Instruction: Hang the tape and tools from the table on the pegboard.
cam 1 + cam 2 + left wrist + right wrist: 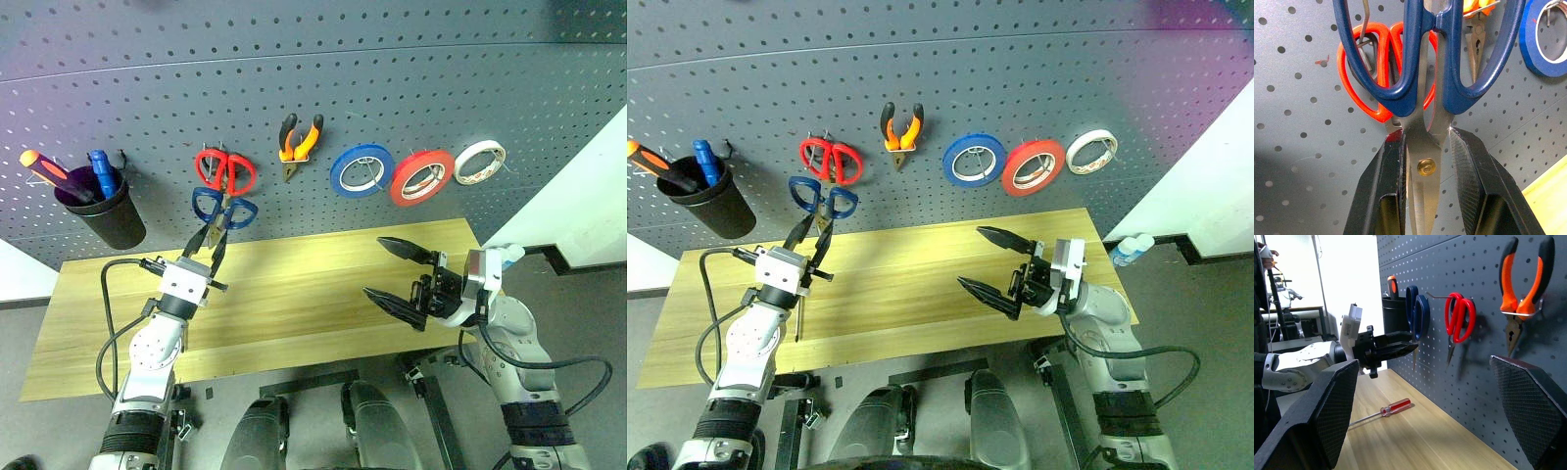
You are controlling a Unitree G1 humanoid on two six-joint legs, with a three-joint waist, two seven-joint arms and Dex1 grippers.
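Two grippers hang over the table [294, 304] in the head view. The left gripper [211, 240] is clenched on the blades of the blue scissors [223, 208], handles up, held at the pegboard [294, 88] just below the red scissors [226, 171] on their hook. The right gripper [397, 272] stands released, jaws wide and holding nothing, above the table's right half. On the board hang the pliers [299, 142], a blue roll [361, 170], the red tape [422, 177] and a pale ring [479, 162]; a black cup [103, 208] at the far left holds an orange screwdriver [49, 171] and a blue one [101, 171]. No lettering can be read on any of them.

In the left wrist view, both black fingers [1383, 191] press the steel blades on either side of the brass pivot, and the blue handles overlap the red scissors behind them; whether they touch the hook is hard to tell.

In the right wrist view, the red screwdriver [1382, 411] lies flat on the table near the board, below the left gripper and its scissors. The pliers hang from a wire hook, jaws down.
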